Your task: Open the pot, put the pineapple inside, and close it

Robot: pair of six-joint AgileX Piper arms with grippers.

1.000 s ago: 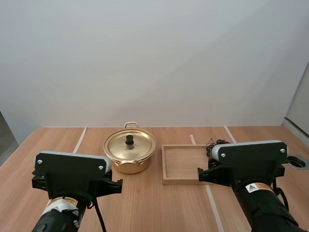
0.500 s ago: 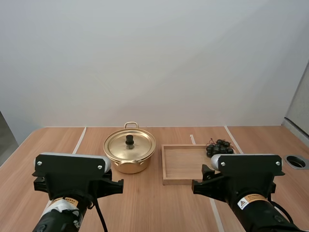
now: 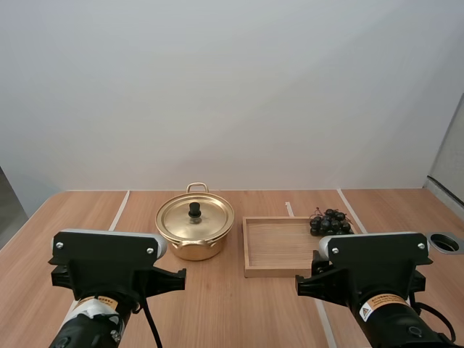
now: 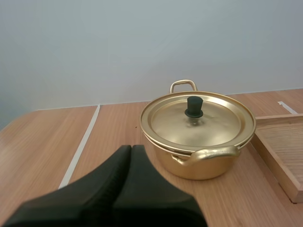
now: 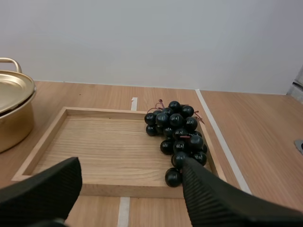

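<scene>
While the lid is seated on the pot, no pineapple is seen, just grapes in the tray. Left gripper is closed on nothing, right gripper is spread open. Could be early or finished, pot contents are hidden.

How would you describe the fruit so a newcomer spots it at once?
Start at the wooden tray to the right of the gold pot. The fruit lies inside the tray along its right side: a bunch of grapes. It is the one dark, bumpy cluster of round berries here; there is no pineapple.
</scene>
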